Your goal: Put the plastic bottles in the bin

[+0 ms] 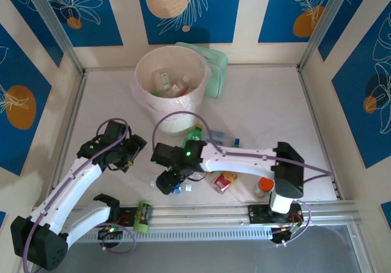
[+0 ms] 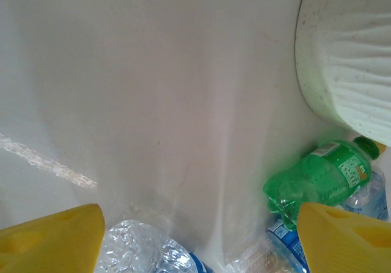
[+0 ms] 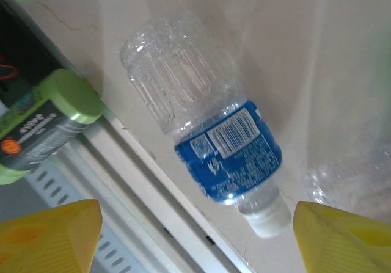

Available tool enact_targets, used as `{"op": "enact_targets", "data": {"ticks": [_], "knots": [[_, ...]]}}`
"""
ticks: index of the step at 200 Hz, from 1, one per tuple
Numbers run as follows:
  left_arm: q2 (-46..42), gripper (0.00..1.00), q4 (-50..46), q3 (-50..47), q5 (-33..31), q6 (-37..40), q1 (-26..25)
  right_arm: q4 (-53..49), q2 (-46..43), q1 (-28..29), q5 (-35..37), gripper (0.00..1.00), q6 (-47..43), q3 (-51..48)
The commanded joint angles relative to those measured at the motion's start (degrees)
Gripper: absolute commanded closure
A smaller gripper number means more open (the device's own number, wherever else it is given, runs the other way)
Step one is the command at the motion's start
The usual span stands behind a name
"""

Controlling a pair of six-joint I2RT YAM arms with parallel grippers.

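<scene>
Bottle (image 3: 229, 157), clear with a blue label and white cap, lies on its side on the counter (image 1: 275, 114) at the near edge, beside the rail (image 3: 153, 193). It sits directly under the right tool (image 3: 195, 236), whose yellow fingers (image 3: 55, 236) stand apart on either side of it and touch nothing. Its long axis runs slantwise across the gap between the fingers, with the base away from the tool and the cap toward the right finger. As I judge it, the wrist needs turning so the fingers close across the body and not along it.

The right arm is the nearer one. The left tool (image 2: 198, 236), fingers also apart and empty, hangs off to the left, facing the green bottle (image 2: 324, 175).

The bin (image 1: 171, 87) stands at the far side, well apart from the bottle.

Counted on the counter from above:
- one green bottle
- one red-yellow pack (image 1: 225, 180)
- one blue-capped bottle (image 1: 236, 142)
- the clear one under the tool, with part of a second clear bottle (image 3: 348, 175) beside it

Several more lie in the bin, too jumbled to count. There is also one orange-capped container (image 1: 264, 187), one green-lidded can (image 3: 36, 126) and one pale green box (image 1: 215, 71).
</scene>
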Motion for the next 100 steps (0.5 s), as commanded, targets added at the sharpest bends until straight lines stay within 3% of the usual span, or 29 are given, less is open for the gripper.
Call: {"op": "enact_targets", "data": {"ticks": [1,100], "knots": [[-1.39,0.18,-1.57,-0.99,-2.07,-2.26,1.01,-2.03,3.86,0.89,0.95,0.17,-3.95,3.17],[-1.68,0.18,-0.27,-4.16,-2.33,-1.07,2.71,-7.16,15.92,-0.36,-1.96,0.18,-5.11,8.44]]}}
